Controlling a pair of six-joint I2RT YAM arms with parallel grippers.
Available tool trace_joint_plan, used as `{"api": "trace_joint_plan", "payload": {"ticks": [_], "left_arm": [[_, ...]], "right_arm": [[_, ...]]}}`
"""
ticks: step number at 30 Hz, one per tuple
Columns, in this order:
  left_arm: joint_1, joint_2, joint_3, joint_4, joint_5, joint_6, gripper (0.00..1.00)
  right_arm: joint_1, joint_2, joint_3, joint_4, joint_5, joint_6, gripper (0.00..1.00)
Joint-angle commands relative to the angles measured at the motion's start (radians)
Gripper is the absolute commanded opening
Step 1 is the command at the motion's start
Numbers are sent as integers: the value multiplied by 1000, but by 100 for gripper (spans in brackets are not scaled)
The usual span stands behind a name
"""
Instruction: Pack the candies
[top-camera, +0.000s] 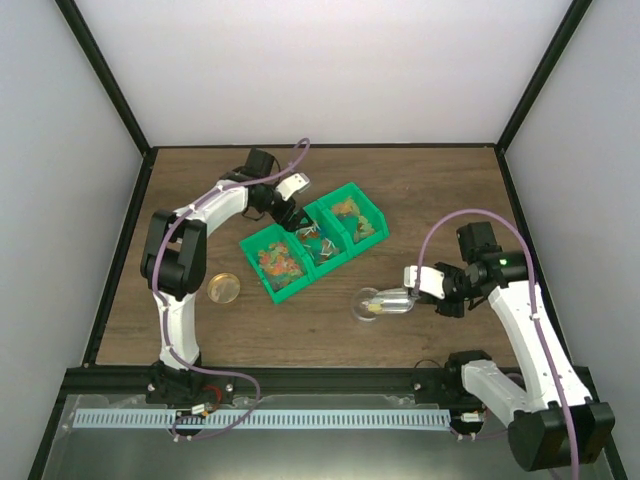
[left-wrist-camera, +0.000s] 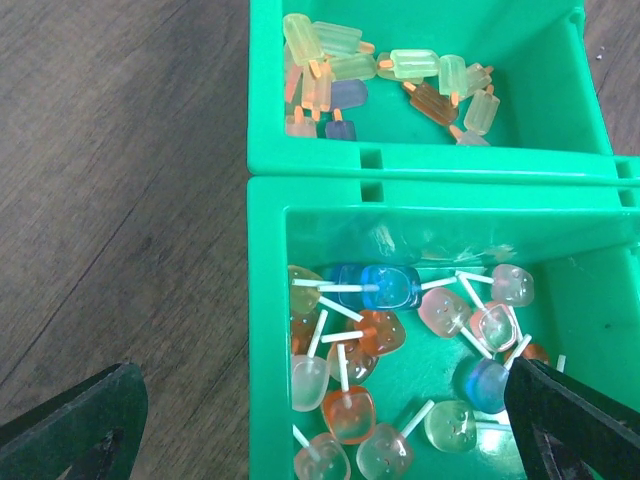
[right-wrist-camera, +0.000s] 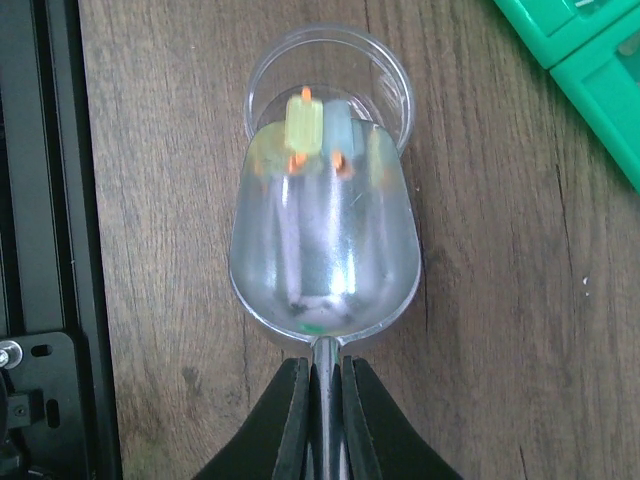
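Observation:
Three green bins sit mid-table. The near-left bin (top-camera: 277, 262) holds the small mixed orange, red, yellow and green candies (top-camera: 280, 258). My left gripper (top-camera: 292, 217) hangs open and empty over the middle bin (left-wrist-camera: 268, 330), which holds lollipops (left-wrist-camera: 350, 410). In the left wrist view my gripper (left-wrist-camera: 320, 430) straddles that bin's wall. The bin beyond it (left-wrist-camera: 420, 160) holds ice-pop sweets (left-wrist-camera: 330, 70). My right gripper (right-wrist-camera: 322, 390) is shut on the metal scoop's handle. The scoop (right-wrist-camera: 322, 240) tilts over a clear cup (right-wrist-camera: 385, 70), with two ice-pop sweets (right-wrist-camera: 304, 122) at its lip.
A round gold-tinted lid or dish (top-camera: 224, 288) lies left of the bins. The clear cup (top-camera: 364, 304) stands right of the bins, near the front. The black frame rail (right-wrist-camera: 40, 200) runs close beside the cup. White walls enclose the table.

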Motion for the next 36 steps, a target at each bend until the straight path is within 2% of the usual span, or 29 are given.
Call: {"api": "trace_joint_plan", "payload": {"ticks": [1,12,16,20,22,25,29,36], "left_arm": [[8,-36,-14,25,11,-3,100],[7,-31,-11,15,-12,16,100],[7,-2,32,-55,-27,68,96],[7,31,60,-74,-83,81,92],[7,52,82,-84,-90,80,87],[7,87,132,-106,-74,47,74],[7,113,153,-85,-54,-17,62],[6,129,141,-44,-40,-110,43]], "right_arm": [[65,14,73,-6,46,52,1],[102,43,138,-3,72,101,1],[101,87,206,76,51,252,1],[102,189,274,223,60,493,1],[102,253,314,280,71,597,1],[102,360,383,342,109,717,1],[103,477,463,381,174,817,1],[149,659,635,289,268,900,1]]}}
